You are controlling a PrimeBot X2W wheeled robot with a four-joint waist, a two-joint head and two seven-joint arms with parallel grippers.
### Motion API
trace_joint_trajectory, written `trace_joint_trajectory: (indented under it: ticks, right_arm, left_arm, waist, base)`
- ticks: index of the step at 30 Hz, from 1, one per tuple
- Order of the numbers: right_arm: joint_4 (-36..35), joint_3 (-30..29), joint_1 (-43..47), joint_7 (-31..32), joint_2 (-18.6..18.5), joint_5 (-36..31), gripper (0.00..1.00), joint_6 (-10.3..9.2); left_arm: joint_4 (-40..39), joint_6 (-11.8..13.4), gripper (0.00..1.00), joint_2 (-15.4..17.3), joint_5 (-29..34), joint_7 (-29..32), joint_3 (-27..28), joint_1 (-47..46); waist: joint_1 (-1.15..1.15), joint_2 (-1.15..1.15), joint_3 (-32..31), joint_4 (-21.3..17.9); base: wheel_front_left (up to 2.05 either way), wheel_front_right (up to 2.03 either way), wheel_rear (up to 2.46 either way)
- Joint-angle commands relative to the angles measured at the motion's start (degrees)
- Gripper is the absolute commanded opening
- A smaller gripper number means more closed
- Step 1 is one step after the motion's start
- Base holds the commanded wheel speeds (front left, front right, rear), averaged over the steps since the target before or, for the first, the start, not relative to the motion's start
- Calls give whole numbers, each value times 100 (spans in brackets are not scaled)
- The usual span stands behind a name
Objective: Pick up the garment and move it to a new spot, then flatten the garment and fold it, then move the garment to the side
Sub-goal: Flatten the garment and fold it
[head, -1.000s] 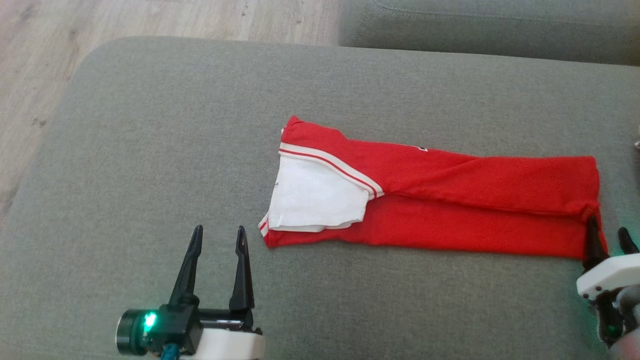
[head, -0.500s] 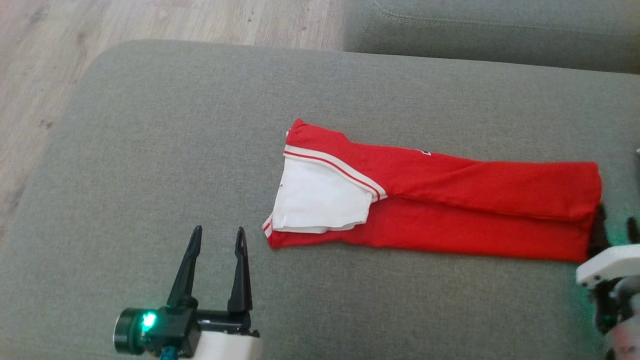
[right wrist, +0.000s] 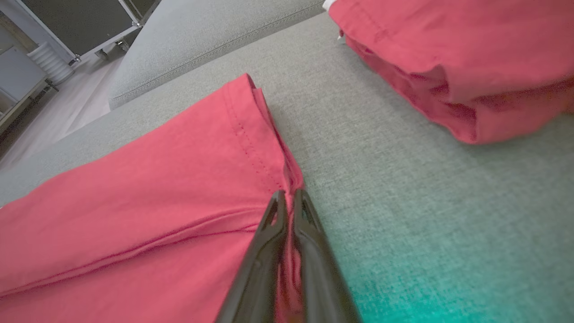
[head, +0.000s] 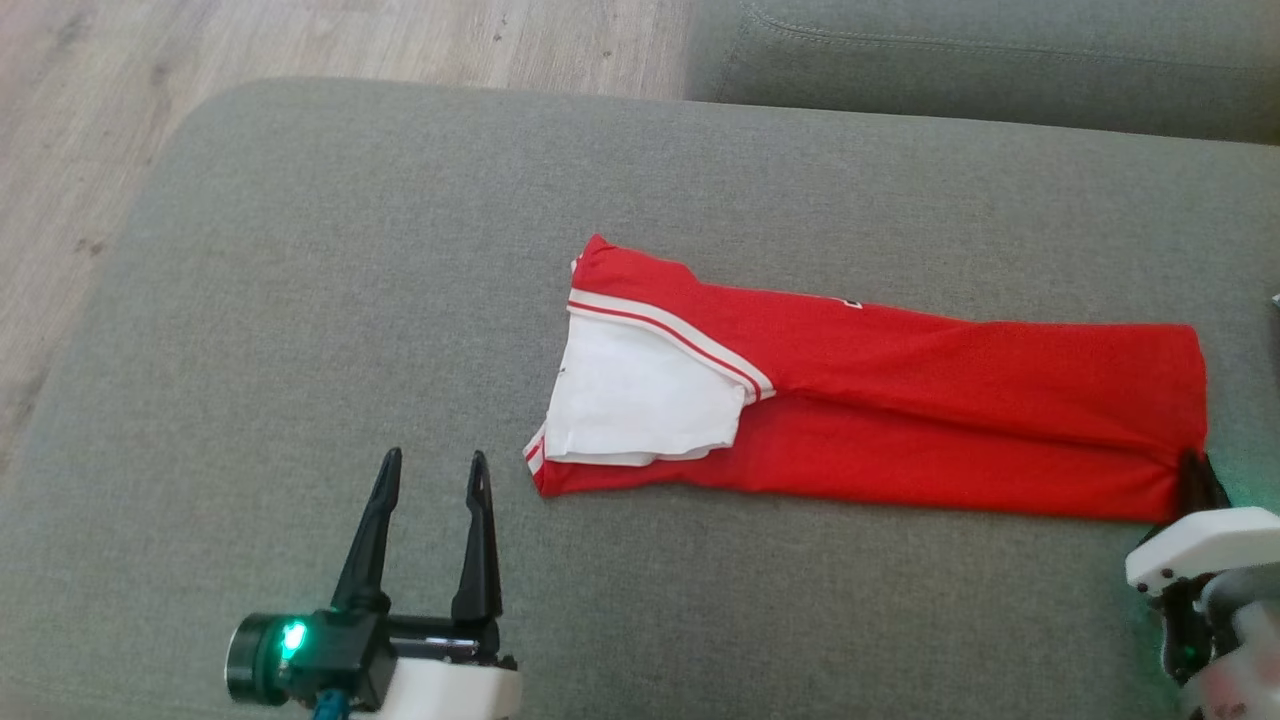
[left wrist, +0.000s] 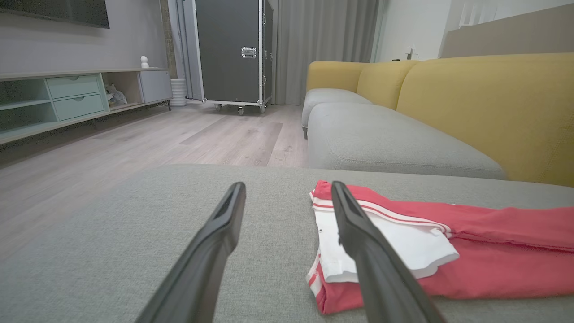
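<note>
Our folded red garment (head: 950,420) flat on the grey sofa cushion (head: 300,300), our right gripper (right wrist: 289,194) pinched tight on its near right hem corner, our left gripper (head: 435,458) spread wide, its 2 fingers empty, just beside the white-trimmed end

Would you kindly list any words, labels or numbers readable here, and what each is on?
No text can be read.
The red garment has a tiny dark-and-white mark on its far edge, too small to read.
The black wheeled case has a metal latch, no legible lettering.
</note>
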Motion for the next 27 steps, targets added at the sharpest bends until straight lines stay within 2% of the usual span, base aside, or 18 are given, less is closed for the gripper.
trace_joint_trajectory:
  ticks: [1,10,14,19,23,24,25,27]
  right_arm:
    - [-138,81,-22,-56,-127,-59,0,-4]
    - [-670,-185,39,-131,-858,-159,0,-4]
    - [-1264,-73,22,-54,-892,-57,0,-4]
    - [-2461,290,41,175,-490,-60,0,-4]
    - [-3393,671,143,512,-9,-265,0,-4]
    - [-3766,895,182,714,231,-354,0,-4]
    - [-3766,895,182,714,231,-354,0,-4]
    - [-4065,1149,219,908,455,-432,0,-4]
  left_arm:
    - [-178,-36,100,-53,51,-53,246,-81]
    - [-181,-98,100,-81,85,-53,361,-59]
    - [-168,-119,100,-86,101,-53,397,-45]
    - [-147,-139,100,-89,107,-53,392,-24]
    - [-114,-153,100,-89,76,-53,379,-21]
    - [-99,-154,100,-90,57,-53,369,-19]
    - [-99,-154,100,-90,57,-53,369,-19]
    - [-82,-154,100,-90,29,-53,351,-22]
  waist:
    - [0,0,0,-12]
    - [0,0,-17,-115]
    - [0,0,-66,-161]
    - [0,0,-127,-163]
    - [0,0,-165,-65]
    - [0,0,-179,9]
    - [0,0,-179,9]
    - [0,0,-184,93]
  base:
    - [0,0,0]
    - [0,0,0]
    - [0,0,0]
    - [0,0,0]
    - [0,0,0]
    - [0,0,0]
    - [0,0,0]
    - [0,0,0]
